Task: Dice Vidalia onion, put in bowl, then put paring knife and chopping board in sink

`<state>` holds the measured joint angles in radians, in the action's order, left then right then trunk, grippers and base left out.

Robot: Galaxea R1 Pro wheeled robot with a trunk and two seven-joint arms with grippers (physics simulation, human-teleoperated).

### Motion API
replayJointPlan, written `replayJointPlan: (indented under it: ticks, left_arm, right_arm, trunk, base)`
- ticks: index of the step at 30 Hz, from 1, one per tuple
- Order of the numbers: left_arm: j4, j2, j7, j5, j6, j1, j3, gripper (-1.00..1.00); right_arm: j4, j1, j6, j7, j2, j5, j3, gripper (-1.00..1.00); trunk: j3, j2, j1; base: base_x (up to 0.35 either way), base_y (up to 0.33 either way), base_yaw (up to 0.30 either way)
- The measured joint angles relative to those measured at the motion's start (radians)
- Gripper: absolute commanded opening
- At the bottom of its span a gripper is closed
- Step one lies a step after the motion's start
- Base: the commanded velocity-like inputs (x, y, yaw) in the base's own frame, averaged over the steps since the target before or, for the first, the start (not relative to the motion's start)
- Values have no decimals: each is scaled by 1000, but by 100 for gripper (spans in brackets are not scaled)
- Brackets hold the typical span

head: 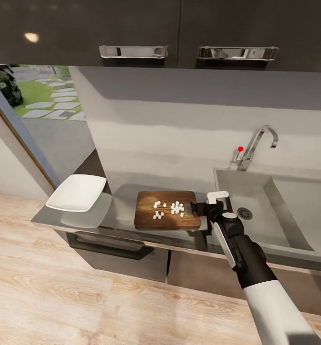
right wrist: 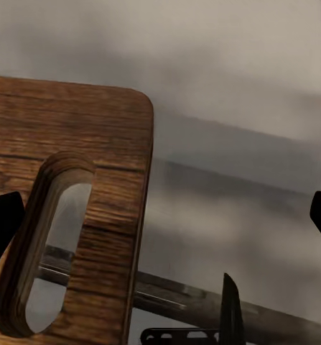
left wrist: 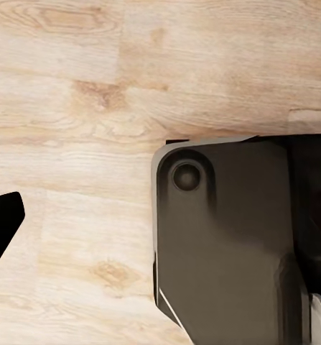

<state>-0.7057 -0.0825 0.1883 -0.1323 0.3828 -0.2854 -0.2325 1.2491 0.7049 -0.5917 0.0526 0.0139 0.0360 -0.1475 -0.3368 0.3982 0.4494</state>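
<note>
Grey steel tabletop (head: 122,199) carries a white bowl (head: 77,192) left of the board (head: 166,211), which holds pale onion bits (head: 172,208); the sink (head: 256,201) lies right. Right gripper (head: 199,208) sits at the board's handle end, jaws spread; the left jaws cannot be judged.

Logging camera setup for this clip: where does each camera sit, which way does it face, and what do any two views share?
Head view: on the robot's head, facing forward and down at the countertop, sink and bowl; the right arm shows.
Left wrist view: on the left arm, facing the wooden floor and a dark robot part.
Right wrist view: on the right arm, facing the chopping board.
Shared: chopping board, head and right wrist.
</note>
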Motion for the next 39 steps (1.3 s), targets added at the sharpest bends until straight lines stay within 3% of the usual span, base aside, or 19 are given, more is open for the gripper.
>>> replayJointPlan:
  ticks: [39]
  left_arm:
    - [8,0,0,0,0,0,0,100]
  right_arm:
    - [-5,0,-1,-1,0,0,0,100]
  trunk:
    - [-44,0,0]
  base:
    - [3,0,0]
